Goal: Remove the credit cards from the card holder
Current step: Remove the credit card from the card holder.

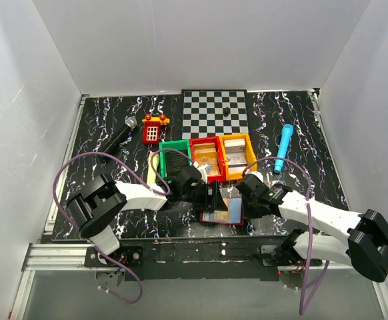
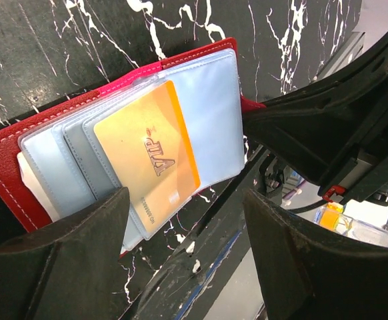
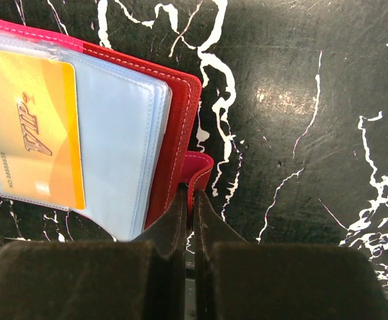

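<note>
Here, the card holder (image 1: 222, 208) lies opened flat on the marbled desk (image 1: 301, 113), close to its near edge and between the two arms. The right tool (image 3: 191, 220) is pinched tight on the holder's short red tab (image 3: 199, 170), pinning the case down. The left tool (image 2: 184, 203) hangs spread wide over the holder's near edge, nothing between its fingers. A tan-orange credit card (image 2: 151, 157) stamped "VIP" sits in the top one of the pale, glossy plastic sleeves (image 2: 207, 113), its lower end pointing into the gap of the open left tool. Whether the greyer layers beneath it are more cards or only sleeves cannot be told.

The card looks light, stiff and thin, with a slick face, so a grip on its flat sides near the exposed short end seems the surest hold. The sleeves appear soft and floppy and would likely lift with the card if caught in the same pinch. The holder itself looks light enough to slide, which is why the hold on the tab matters.
</note>
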`<state>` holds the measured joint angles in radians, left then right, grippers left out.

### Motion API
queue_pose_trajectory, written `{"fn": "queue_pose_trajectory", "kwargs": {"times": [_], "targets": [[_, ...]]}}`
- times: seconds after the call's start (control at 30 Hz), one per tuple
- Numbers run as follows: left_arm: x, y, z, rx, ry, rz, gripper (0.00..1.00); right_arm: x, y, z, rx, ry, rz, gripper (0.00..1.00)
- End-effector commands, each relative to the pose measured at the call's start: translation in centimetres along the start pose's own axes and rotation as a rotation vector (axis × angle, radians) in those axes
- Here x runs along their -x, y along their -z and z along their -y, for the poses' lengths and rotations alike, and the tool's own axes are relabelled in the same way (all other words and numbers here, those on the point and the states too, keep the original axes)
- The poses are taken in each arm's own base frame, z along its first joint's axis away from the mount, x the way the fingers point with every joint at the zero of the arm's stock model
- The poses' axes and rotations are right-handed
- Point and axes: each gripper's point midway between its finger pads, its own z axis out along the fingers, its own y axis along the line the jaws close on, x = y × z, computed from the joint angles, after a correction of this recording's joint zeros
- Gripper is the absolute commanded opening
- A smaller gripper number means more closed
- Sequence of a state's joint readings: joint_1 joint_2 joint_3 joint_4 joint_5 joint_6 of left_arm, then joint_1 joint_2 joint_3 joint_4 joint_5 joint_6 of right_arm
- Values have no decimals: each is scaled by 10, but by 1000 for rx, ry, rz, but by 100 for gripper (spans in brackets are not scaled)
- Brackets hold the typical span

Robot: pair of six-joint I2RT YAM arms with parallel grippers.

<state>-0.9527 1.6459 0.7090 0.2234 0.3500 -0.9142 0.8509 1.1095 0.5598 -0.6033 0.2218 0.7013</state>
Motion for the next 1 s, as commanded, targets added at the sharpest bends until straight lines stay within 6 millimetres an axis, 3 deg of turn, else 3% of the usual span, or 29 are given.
{"fn": "queue_pose_trajectory", "kwargs": {"times": [0.0, 0.23, 0.37, 0.43, 0.6, 0.67, 0.8, 0.87, 0.97], "targets": [[2, 4, 18, -79, -41, 13, 68, 1, 0, -9, 47, -17, 9, 1], [7, 23, 16, -41, -38, 76, 68, 3, 7, -5, 35, -46, 27, 1], [11, 41, 8, 18, -44, 127, 69, 5, 15, -2, 25, -63, 38, 30], [13, 51, 6, 37, -50, 158, 69, 8, 20, -3, 34, -75, 50, 38], [16, 78, -1, 77, -55, 236, 69, 27, 46, -8, 70, -52, 127, 39], [20, 87, -3, 82, -62, 275, 69, 40, 61, -24, 170, 5, 197, 35], [28, 97, 5, 27, -94, 349, 66, 59, 88, -77, 502, 52, 345, 33], [32, 97, 11, -5, -135, 356, 64, 57, 90, -93, 589, 49, 332, 31], [34, 89, 9, -2, -165, 317, 54, 49, 75, -103, 577, 53, 218, 31]]}}
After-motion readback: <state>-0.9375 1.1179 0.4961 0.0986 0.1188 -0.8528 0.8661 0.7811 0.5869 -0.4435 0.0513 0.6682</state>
